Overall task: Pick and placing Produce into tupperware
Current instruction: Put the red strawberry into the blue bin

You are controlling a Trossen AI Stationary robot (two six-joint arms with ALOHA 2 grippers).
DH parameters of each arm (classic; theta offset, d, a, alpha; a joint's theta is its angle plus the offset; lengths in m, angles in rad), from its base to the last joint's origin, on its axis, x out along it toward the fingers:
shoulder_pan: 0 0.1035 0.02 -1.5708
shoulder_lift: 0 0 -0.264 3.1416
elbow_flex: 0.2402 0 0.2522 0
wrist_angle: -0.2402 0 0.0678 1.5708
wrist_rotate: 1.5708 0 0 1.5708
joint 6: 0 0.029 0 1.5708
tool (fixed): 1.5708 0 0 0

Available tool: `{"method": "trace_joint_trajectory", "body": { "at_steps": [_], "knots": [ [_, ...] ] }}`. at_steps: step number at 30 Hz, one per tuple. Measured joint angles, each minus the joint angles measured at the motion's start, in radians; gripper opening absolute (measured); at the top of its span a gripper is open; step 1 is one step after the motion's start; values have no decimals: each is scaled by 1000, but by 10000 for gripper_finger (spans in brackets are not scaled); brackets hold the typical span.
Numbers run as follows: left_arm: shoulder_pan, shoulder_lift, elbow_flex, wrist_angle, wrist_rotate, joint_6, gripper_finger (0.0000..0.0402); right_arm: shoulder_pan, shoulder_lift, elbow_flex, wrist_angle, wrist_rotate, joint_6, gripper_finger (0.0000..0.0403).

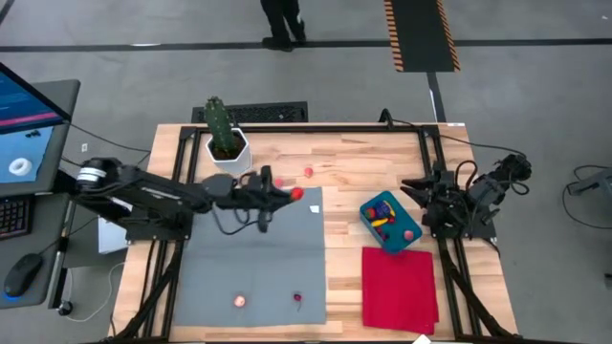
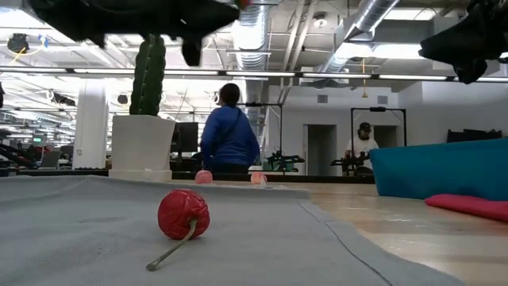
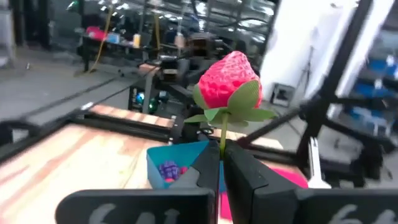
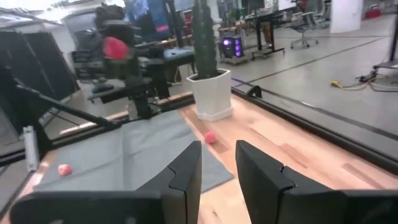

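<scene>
My left gripper (image 1: 285,195) is stretched out over the far right part of the grey cloth (image 1: 253,258), shut on a red toy strawberry (image 3: 229,81) with green leaves. The teal tub (image 1: 387,221) stands on the wood to its right, with a purple piece (image 3: 168,169) and other toys inside. Loose produce lies about: two pink pieces (image 1: 309,172) on the wood near the cactus, and a pink one (image 1: 239,301) and a red stemmed one (image 2: 183,214) on the cloth's near part. My right gripper (image 4: 217,163) waits open at the table's right edge. My left gripper pinches the strawberry's thin green stem (image 3: 222,135) between the tips of its two fingers (image 3: 208,163). The fingers come about level from the table's left. The berry stands beyond the fingertips, lifted clear of the table.
A tall green cactus (image 1: 220,119) in a white pot (image 2: 141,145) stands at the far edge, left of my left gripper. A magenta cloth (image 1: 400,287) lies near the tub. A person in blue (image 2: 228,135) stands in the room behind.
</scene>
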Motion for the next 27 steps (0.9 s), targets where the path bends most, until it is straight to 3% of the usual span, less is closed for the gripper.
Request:
{"method": "trace_joint_trajectory", "body": {
  "at_steps": [3,14,27],
  "knots": [
    [51,111,51,54,68,-51,0,0,0,0,-9,-5,-1,123],
    [102,445,385,7,228,-119,0,0,0,0,-12,-8,-1,123],
    [86,642,795,-612,179,-12,0,0,0,1,-12,-8,-1,123]
  ]
}}
